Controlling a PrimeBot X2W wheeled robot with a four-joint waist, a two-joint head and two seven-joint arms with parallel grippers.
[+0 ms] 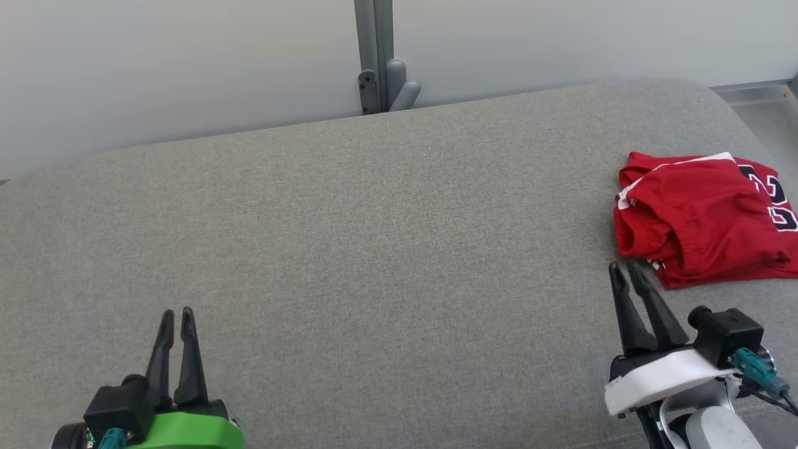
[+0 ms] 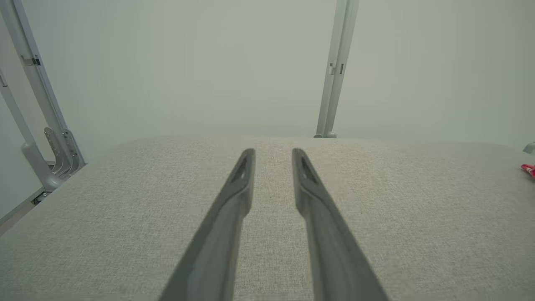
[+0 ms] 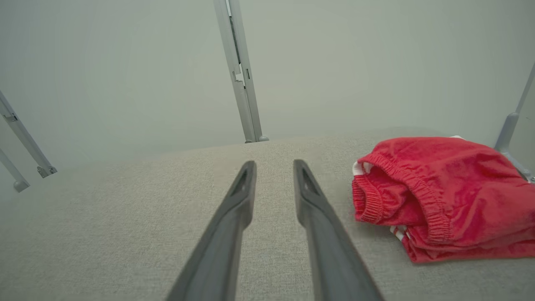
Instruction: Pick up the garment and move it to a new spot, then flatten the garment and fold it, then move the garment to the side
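Note:
The garment (image 1: 704, 224) is a red piece with white trim and black-and-white numbers, lying folded in a bundle at the far right of the grey padded surface (image 1: 374, 249). My right gripper (image 1: 625, 267) hovers just left of its near corner, jaws slightly apart and holding nothing. In the right wrist view the garment (image 3: 443, 196) sits right of the gripper (image 3: 274, 163), elastic waistband facing me. My left gripper (image 1: 177, 312) is at the lower left, far from the cloth, jaws slightly apart and empty. The left wrist view has the gripper (image 2: 273, 152) over bare fabric and a red sliver of the garment (image 2: 528, 169) at the right edge.
A grey metal post (image 1: 374, 56) with a bracket stands behind the surface's back edge, against a pale wall. The surface rounds off at the far right beside a metal rail (image 1: 754, 93). More metal struts (image 2: 42, 125) stand off the left end.

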